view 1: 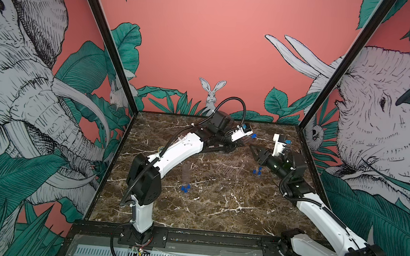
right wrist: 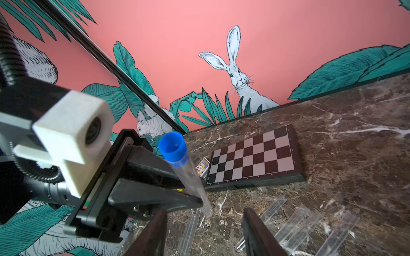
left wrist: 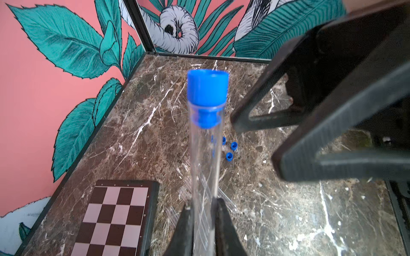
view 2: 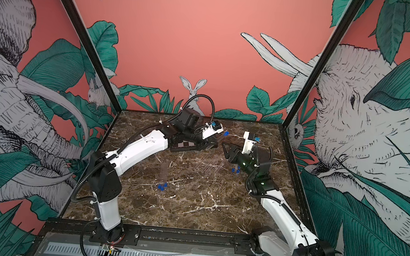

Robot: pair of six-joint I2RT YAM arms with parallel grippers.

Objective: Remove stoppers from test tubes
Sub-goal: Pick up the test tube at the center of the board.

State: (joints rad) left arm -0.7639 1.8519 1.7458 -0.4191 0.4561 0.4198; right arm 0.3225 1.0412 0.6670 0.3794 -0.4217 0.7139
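While the left gripper (left wrist: 204, 207) pinches a clear test tube (left wrist: 205, 164) low on its body, jaws pressed tight against its wall, the tube's free end carries a blue stopper (left wrist: 207, 88) seated in the mouth. In a top view this stopper (view 1: 254, 136) sits toward 1 o'clock from the middle of the marble table (view 1: 217, 209). The right gripper (view 1: 253, 150) hangs at its 6 o'clock with jaws spread wide, holding nothing and clear of the stopper. A few loose stoppers (view 1: 257, 170) lie at 3 o'clock, near the right arm. Several empty tubes (view 1: 228, 166) lie side by side between them and the centre. At 8 o'clock, further stoppers (view 1: 185, 187) sit at the near ends of lying tubes. A chessboard (right wrist: 250, 159) lies toward 12 o'clock, under the left arm.
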